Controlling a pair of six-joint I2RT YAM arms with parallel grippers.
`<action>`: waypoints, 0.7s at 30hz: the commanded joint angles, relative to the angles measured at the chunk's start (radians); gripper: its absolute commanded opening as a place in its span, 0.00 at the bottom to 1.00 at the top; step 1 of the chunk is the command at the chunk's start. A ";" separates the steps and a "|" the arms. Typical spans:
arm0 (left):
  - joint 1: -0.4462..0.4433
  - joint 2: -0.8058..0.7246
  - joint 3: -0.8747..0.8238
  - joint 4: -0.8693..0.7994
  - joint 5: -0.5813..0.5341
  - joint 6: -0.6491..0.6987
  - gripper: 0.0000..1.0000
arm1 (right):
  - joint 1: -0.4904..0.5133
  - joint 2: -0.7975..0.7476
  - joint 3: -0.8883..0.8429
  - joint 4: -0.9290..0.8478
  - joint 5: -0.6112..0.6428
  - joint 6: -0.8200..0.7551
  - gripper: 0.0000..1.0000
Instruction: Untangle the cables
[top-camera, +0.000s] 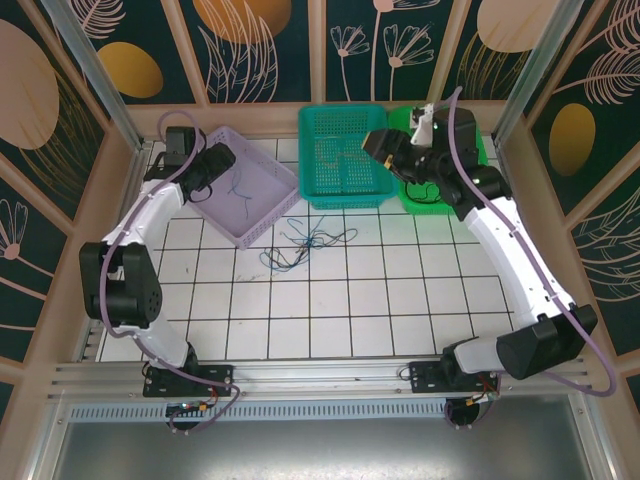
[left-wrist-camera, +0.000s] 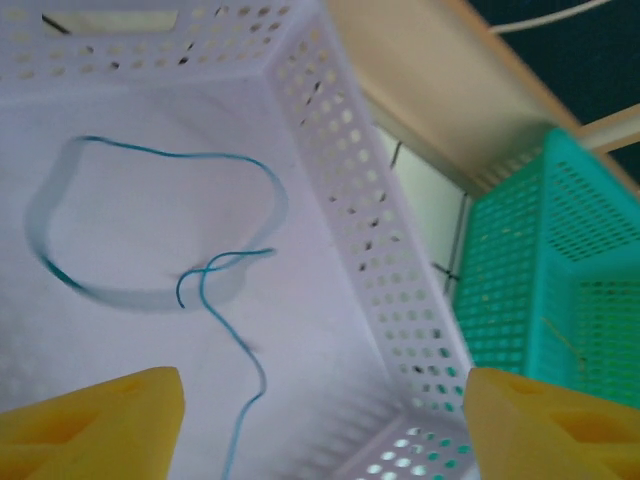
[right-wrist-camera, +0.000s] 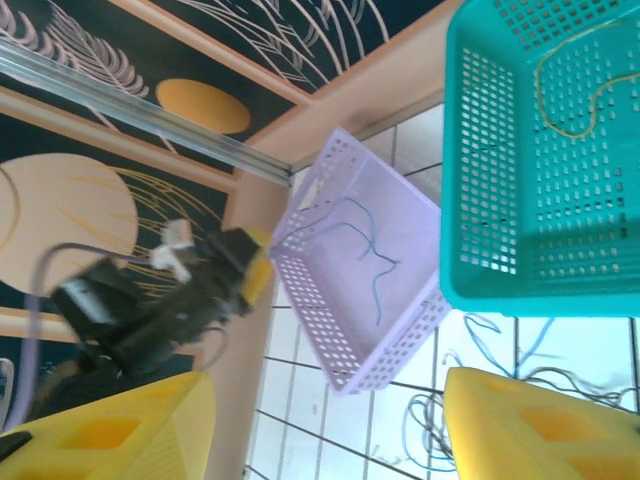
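Hovering with both pairs of jaws spread and empty
Left jaws gape over a blue cable (left-wrist-camera: 205, 270) lying in the lilac basket (left-wrist-camera: 340, 170) just ahead; tangled cables (top-camera: 303, 243) lie on the desk (top-camera: 400, 290), well apart from the right jaws.

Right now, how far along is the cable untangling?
Done: one thin blue wire lies in the lilac perforated basket, and a thin yellowish wire in the teal perforated basket. In hand: nothing; the left hand and right hand are both open. Remaining: a tangle of thin dark and blue wires on the white tiled table.
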 joint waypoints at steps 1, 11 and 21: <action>-0.003 -0.079 0.109 -0.103 -0.054 -0.006 0.78 | 0.023 -0.065 -0.095 -0.041 0.102 -0.046 0.61; -0.128 -0.182 0.061 -0.193 0.040 -0.091 0.65 | 0.082 -0.138 -0.573 0.152 0.062 0.280 0.49; -0.502 -0.308 -0.455 0.165 0.159 -0.296 0.44 | 0.226 0.124 -0.711 0.584 -0.015 0.677 0.46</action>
